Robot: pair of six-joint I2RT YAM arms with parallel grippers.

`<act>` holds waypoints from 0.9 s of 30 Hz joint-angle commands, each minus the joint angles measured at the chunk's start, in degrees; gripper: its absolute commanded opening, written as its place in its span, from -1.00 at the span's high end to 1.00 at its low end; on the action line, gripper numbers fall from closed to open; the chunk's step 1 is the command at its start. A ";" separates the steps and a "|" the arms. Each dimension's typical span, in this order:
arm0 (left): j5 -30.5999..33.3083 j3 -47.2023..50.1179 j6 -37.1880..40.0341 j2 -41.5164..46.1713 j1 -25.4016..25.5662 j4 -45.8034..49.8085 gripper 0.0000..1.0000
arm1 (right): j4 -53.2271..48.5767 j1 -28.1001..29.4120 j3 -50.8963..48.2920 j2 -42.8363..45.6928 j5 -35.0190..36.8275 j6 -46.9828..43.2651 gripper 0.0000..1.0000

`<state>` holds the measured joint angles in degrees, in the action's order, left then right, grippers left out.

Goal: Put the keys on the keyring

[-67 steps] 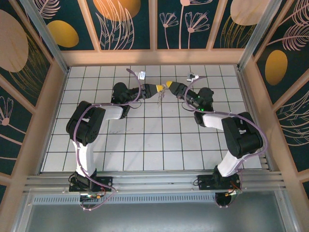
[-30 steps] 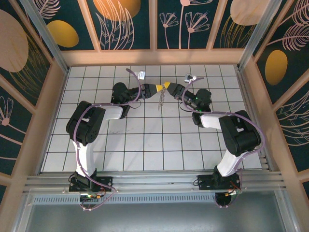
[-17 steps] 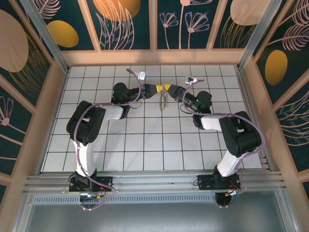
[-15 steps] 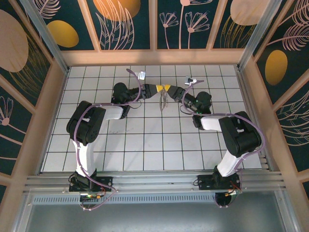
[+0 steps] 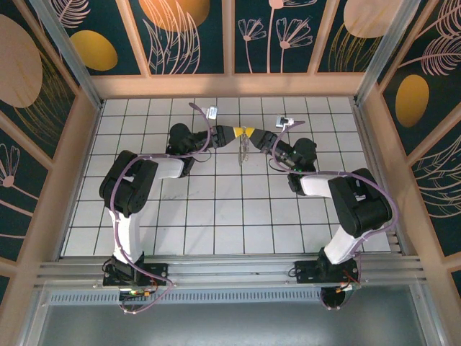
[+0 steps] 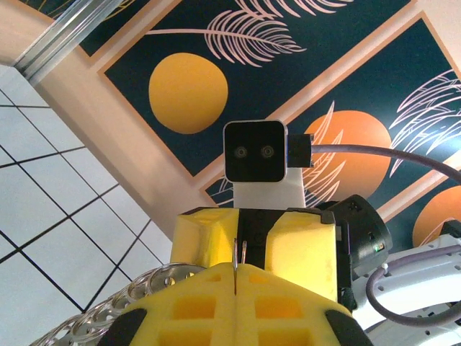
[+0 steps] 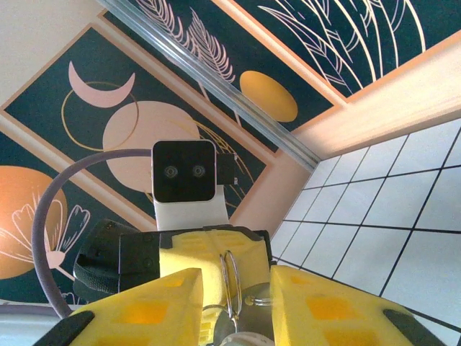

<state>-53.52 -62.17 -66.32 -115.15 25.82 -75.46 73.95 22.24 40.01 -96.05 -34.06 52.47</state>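
In the top view my two yellow-tipped grippers meet tip to tip above the far middle of the tiled floor. My left gripper (image 5: 235,132) is shut on the keyring (image 5: 243,149), a thin wire loop hanging below the tips. In the left wrist view the left gripper (image 6: 236,265) pinches the keyring (image 6: 235,252) edge-on. My right gripper (image 5: 253,132) faces it. In the right wrist view the right gripper (image 7: 235,280) stands open, with the keyring (image 7: 229,282) in the gap, touching neither finger. A pale rounded piece (image 7: 241,339) lies low in that gap; I cannot tell whether it is a key.
White tiled floor (image 5: 216,209) lies inside a wooden frame with painted panels (image 5: 180,29). Purple cables (image 5: 202,115) arch over both wrists. A silvery round piece (image 7: 256,317) hangs by the ring. The back wall (image 5: 230,85) is two tiles beyond the tips.
My right gripper has hardly moved, and the yellow tips still nearly touch around the ring. The left arm has stayed put, still pinching the ring.
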 commanded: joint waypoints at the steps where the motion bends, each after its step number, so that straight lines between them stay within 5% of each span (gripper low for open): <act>1: 0.43 -0.49 -0.47 -0.26 0.37 -3.73 1.00 | 1.98 0.42 1.63 -0.29 -0.26 -0.87 0.44; 12: 0.43 -0.58 -0.50 -0.47 0.36 -3.73 1.00 | 3.21 0.36 2.75 -3.18 -1.26 0.31 0.55; 18: 0.34 -0.67 -0.46 -0.51 0.37 -3.64 1.00 | 4.02 0.33 2.79 -3.88 -1.97 0.53 0.99; 25: 0.34 -0.45 -0.28 -0.02 0.37 -3.90 1.00 | 3.92 -0.75 3.56 -4.12 -4.23 0.32 1.00; 27: 0.57 -0.20 0.26 0.67 0.28 -3.35 0.78 | 3.58 -1.72 4.00 -4.06 -5.62 0.23 1.00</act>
<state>-52.47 -62.17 -66.26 -115.42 25.82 -75.37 76.12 21.50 42.13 -99.29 -36.71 53.06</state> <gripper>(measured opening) 0.083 0.038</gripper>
